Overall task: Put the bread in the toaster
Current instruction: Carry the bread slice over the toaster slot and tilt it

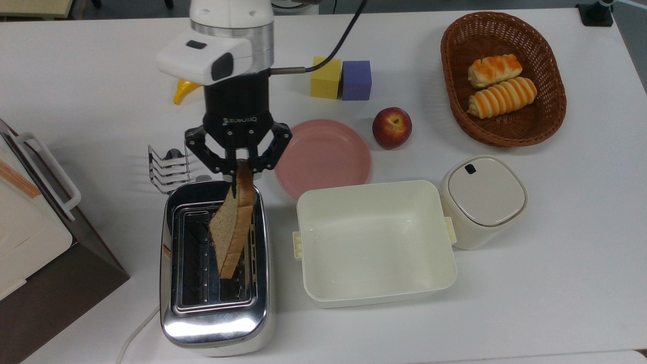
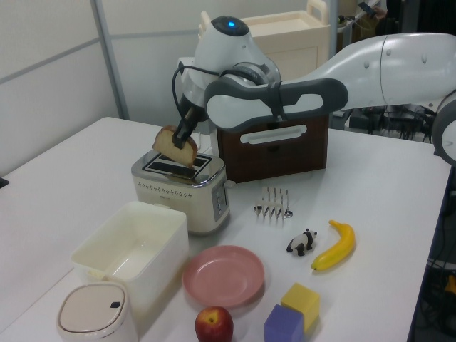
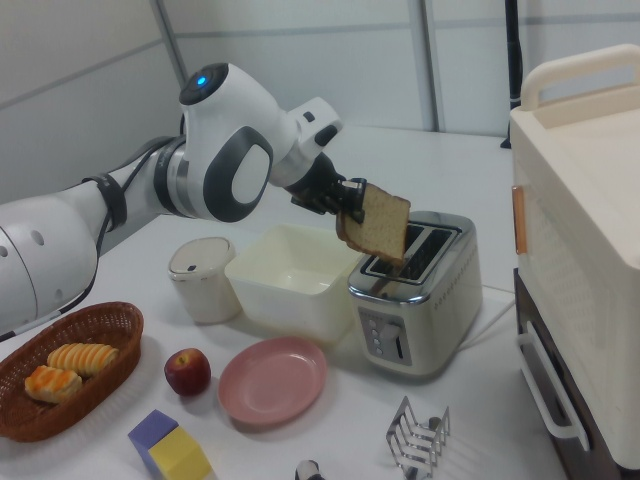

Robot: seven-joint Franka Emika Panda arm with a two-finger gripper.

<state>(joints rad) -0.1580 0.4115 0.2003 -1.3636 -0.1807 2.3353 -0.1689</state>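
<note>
White table (image 1: 556, 242): gripper (image 1: 237, 172) clamped on the bread (image 1: 231, 230), slice tilted in the air over the toaster (image 1: 215, 313), above the slot on the top view's right, not yet inserted.

Arm reaches in from the top view's top edge, wrist pitched down. Hand (image 1: 237, 172) hangs with its black fingers (image 1: 233, 178) clamped on the upper edge of the bread (image 1: 231, 227), which hangs tilted from them.
</note>
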